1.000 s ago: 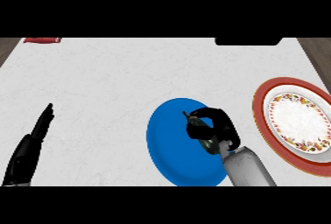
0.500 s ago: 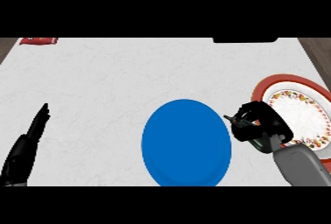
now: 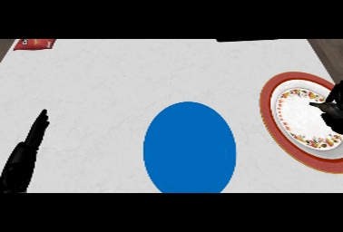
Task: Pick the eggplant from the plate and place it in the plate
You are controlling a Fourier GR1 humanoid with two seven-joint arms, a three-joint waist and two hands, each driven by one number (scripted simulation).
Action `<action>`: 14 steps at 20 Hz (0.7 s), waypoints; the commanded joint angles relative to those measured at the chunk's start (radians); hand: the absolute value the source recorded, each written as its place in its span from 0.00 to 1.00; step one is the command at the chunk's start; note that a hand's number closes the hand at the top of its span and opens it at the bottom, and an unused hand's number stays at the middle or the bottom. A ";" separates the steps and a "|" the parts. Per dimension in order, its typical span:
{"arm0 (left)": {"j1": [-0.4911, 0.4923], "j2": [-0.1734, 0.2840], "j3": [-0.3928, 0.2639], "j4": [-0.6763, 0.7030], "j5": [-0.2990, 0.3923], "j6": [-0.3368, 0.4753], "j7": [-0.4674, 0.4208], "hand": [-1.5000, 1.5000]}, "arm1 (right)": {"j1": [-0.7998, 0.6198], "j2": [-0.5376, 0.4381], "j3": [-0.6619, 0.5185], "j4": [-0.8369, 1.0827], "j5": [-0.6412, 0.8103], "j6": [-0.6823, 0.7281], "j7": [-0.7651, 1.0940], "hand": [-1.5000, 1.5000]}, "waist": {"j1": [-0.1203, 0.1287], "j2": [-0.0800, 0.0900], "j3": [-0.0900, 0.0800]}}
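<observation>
My right hand (image 3: 331, 108) hangs over the red-rimmed plate (image 3: 278, 88), fingers curled as if round the eggplant, which I cannot make out; presumably it is hidden there for release. Blue plate (image 3: 189, 147) bare; left hand (image 3: 23, 156) rests straight-fingered at left.

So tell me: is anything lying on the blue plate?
No, the blue plate shows only its bare blue surface, with nothing on it.

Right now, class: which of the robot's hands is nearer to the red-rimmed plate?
The right hand: it is over the red-rimmed plate, at its right side. The left hand rests far across the counter, beyond the blue plate.
</observation>
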 commanded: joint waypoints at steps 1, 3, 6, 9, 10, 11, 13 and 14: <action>0.002 0.010 0.018 -0.003 0.012 -0.004 -0.005 0.50 | -0.013 -0.142 -0.126 0.076 -0.009 -0.031 -0.260 1.00 | 0.006 0.005 0.004; 0.014 0.000 0.016 0.002 0.010 0.003 -0.014 0.50 | -0.005 -0.167 -0.196 0.108 -0.046 -0.063 -0.401 1.00 | -0.008 -0.001 0.004; -0.001 0.000 0.010 -0.005 0.015 -0.008 -0.008 0.50 | -0.014 -0.186 -0.273 0.161 -0.107 -0.068 -0.616 1.00 | 0.000 0.001 0.004; 0.022 -0.002 0.002 -0.010 0.009 -0.010 -0.017 0.50 | -0.009 -0.217 -0.345 0.236 -0.206 0.029 -0.825 1.00 | 0.019 0.000 0.001; 0.026 0.003 0.015 0.015 0.010 -0.007 -0.037 0.50 | 0.017 -0.226 -0.362 0.275 -0.211 0.039 -0.895 1.00 | 0.011 0.004 0.000; 0.013 0.002 0.004 -0.010 0.002 -0.005 -0.015 0.50 | 0.012 -0.243 -0.378 0.303 -0.244 0.099 -0.961 1.00 | 0.020 0.003 0.000; -0.019 -0.003 -0.007 0.000 -0.006 -0.007 -0.014 0.50 | 0.021 -0.285 -0.396 0.383 -0.247 0.164 -1.097 1.00 | 0.032 0.009 -0.004; 0.003 0.009 -0.003 -0.002 0.006 -0.027 -0.028 0.50 | 0.030 -0.295 -0.407 0.424 -0.256 0.197 -1.161 1.00 | 0.047 0.006 -0.005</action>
